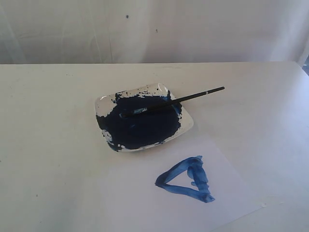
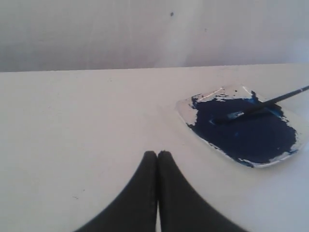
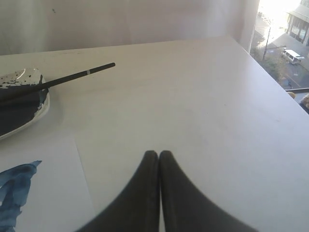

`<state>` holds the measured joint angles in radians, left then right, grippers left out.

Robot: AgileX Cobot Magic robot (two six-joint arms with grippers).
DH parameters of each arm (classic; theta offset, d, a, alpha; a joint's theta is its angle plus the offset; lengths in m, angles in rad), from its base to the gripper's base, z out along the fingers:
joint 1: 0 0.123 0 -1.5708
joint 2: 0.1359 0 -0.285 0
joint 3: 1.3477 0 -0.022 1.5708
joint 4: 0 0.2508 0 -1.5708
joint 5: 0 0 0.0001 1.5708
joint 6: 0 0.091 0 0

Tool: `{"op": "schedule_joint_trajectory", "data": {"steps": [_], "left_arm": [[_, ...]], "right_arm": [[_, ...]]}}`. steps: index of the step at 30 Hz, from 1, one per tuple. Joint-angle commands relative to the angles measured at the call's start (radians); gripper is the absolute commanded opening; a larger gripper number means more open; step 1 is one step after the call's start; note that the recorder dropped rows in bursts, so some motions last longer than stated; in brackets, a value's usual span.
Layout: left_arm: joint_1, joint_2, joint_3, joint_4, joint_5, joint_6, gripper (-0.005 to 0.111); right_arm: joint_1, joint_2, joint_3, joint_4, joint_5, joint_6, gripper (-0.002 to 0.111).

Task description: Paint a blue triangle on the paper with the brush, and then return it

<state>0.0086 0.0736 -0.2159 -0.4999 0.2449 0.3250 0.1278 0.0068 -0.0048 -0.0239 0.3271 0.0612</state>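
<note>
The paint dish (image 1: pixel 104 102) sits on the white bench (image 1: pixel 48 121). It is a small white dish with rounded corners. A big pool of dark blue paint (image 1: pixel 140 126) fills most of it, and there are splashes on its rim.

The brush (image 1: pixel 183 99) lies in the dish. Its blue tip rests in the paint near the middle of the dish. Its thin black handle leans on the rim and sticks out past the dish, over the bench. There is a silver band close to the far end of the handle. Nothing is holding the brush.

The paper (image 1: pixel 145 203) lies flat on the bench, just beside the dish, on the side near the camera. It is white like the bench and hard to see. The blue triangle (image 1: pixel 199 175) is painted on it, near the dish but not touching it. Its lines are thick and a lighter blue than the paint in the dish.

The left tool (image 2: pixel 158 155) is closed tight, with its two black fingers pressed together and nothing between them. It is well apart from the dish.

The right tool (image 3: pixel 159 154) is closed tight too and holds nothing. It is over the bare bench, away from the dish and past the edge of the paper.
</note>
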Motion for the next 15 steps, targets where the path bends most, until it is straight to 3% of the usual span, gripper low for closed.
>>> {"op": "schedule_joint_trajectory", "data": {"steps": [1,5,8,11,15], "left_arm": [[0.001,-0.011,0.093,0.142,-0.081,-0.170,0.000],[0.001,-0.074,0.168,0.321,-0.083,-0.325,0.000],[0.001,-0.074,0.216,0.334,-0.098,-0.325,0.000],[0.001,-0.074,0.216,0.338,0.050,-0.318,0.000],[0.001,-0.074,0.216,0.341,0.057,-0.300,0.000]], "right_arm": [[0.004,-0.007,0.005,-0.005,-0.012,-0.001,0.000],[0.004,-0.007,0.005,-0.005,-0.012,-0.001,0.000],[0.004,-0.007,0.005,-0.005,-0.012,-0.001,0.000],[0.004,-0.007,0.005,-0.005,-0.012,-0.001,0.000],[0.004,-0.007,0.005,-0.005,-0.012,-0.001,0.000]]}}
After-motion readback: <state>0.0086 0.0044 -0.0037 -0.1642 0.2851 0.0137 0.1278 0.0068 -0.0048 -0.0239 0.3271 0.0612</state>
